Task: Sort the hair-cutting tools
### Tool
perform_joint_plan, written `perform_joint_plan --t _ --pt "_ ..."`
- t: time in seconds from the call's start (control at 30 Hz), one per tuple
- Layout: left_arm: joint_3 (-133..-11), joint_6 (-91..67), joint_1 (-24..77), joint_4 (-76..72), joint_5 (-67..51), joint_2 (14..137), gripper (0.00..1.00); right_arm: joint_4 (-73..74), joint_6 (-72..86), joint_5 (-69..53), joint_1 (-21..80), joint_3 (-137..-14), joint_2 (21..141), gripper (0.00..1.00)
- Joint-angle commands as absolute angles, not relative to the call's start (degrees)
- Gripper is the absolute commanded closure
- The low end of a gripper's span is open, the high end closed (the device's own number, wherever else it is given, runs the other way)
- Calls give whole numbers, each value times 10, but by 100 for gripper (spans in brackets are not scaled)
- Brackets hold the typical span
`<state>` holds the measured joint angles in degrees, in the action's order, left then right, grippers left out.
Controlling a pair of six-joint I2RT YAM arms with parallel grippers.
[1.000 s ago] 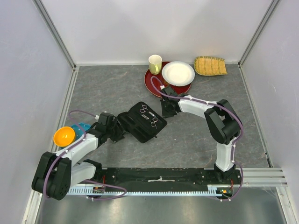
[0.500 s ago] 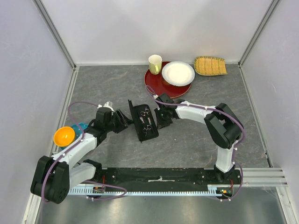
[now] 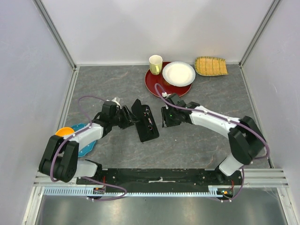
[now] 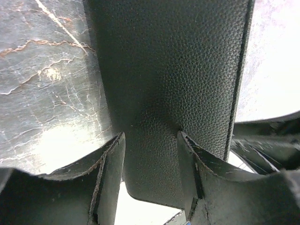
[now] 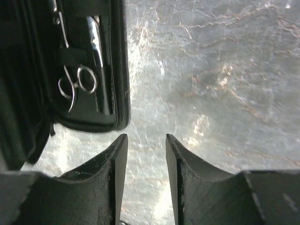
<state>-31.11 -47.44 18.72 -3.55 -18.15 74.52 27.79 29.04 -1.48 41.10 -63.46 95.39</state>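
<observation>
Sorting of hair-cutting tools, with the black case (image 3: 149, 134) as reference. The case lies half unfolded near the middle of the tabletop (image 3: 108, 89), its inner face turned up. The left pincer (image 3: 127, 116) meets the case at its left edge; in the left wrist view the grained outer flap fills the space between both fingers (image 4: 110, 168), so the pincer is half open around the flap, probably to fold the case shut. The right pincer (image 3: 164, 118) stands just beside the case's right edge, low over bare tabletop, its jaws moderately apart and empty. One pair of silver scissors (image 5: 75, 85) sits tucked inside the case, ring handles toward its near end; a second silver blade (image 5: 96, 37) shows just beyond it in the same compartment. The combs cannot be made out. No tool has yet left the case, and the case is being folded shut.
</observation>
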Motion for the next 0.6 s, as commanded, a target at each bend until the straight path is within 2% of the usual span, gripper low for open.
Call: perform_joint_plan --t 0.0,0.1,0.3,0.57 --pt "-355 -460 188 -45 -212 786 46 269 253 -21 412 -582 869 53" --pt "-373 -464 188 -14 -203 811 46 241 229 -89 424 -542 833 50" --pt "-403 -463 192 55 -194 858 46 188 242 -122 486 -530 831 48" --pt "-476 -431 207 173 -167 925 47 120 317 -55 569 -557 879 48"
